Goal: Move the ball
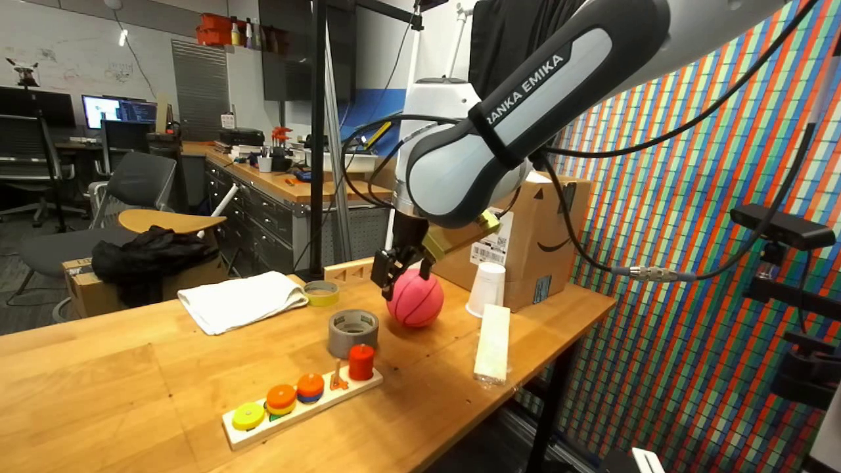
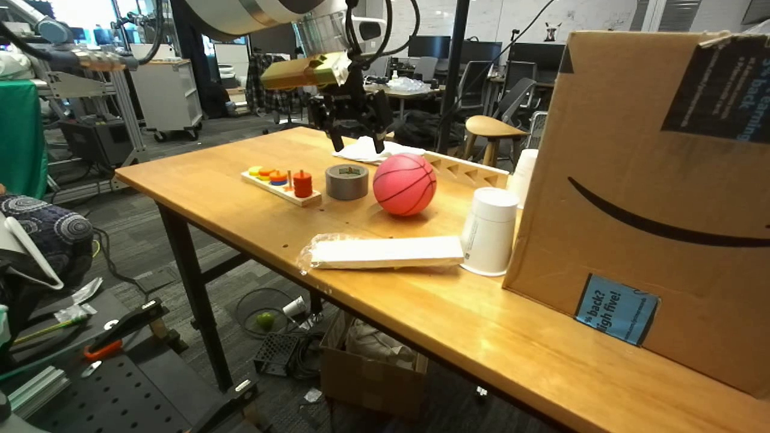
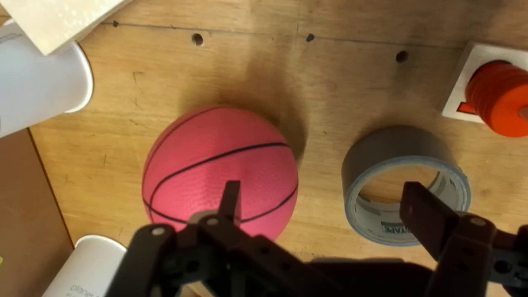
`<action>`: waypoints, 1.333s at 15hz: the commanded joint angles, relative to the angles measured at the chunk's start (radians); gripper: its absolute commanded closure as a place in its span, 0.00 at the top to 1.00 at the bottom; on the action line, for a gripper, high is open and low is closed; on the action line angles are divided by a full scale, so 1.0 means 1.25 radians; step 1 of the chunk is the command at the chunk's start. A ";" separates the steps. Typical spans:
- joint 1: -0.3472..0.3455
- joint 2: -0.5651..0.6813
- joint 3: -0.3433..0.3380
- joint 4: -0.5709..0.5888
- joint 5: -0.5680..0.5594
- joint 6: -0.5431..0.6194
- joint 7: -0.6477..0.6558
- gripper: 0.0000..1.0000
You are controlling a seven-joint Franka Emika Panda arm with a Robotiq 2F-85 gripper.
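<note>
Pink and round, the ball [image 2: 404, 184] sits on the table [image 2: 198, 172] between the tape roll [image 2: 347, 185] and a cup [image 2: 490, 231], and if we lower the gripper [image 2: 358, 145], its jaws apart and empty, from this seemingly off-centre spot, one finger [image 3: 229, 200] could knock the ball rolling.

Two Slanting Looks, Plus Overhead

In an exterior view, the camera looks down across the bench [image 1: 420, 381], ring toy [image 1: 310, 387] nearest. In an exterior view, it stands by the cardboard box [image 2: 625, 174], ring toy farther off. The wrist view points down past the fingers [image 3: 431, 220], closest to the ball [image 3: 206, 181]. All three share ball, tape roll [image 3: 396, 142] and ring toy (the wrist only its red end).
</note>
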 commanded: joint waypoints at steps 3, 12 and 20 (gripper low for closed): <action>0.020 0.014 0.011 0.009 0.056 -0.126 -0.030 1.00; 0.080 0.070 0.053 0.000 0.300 -0.217 -0.200 1.00; 0.085 0.087 0.062 0.009 0.315 -0.212 -0.246 1.00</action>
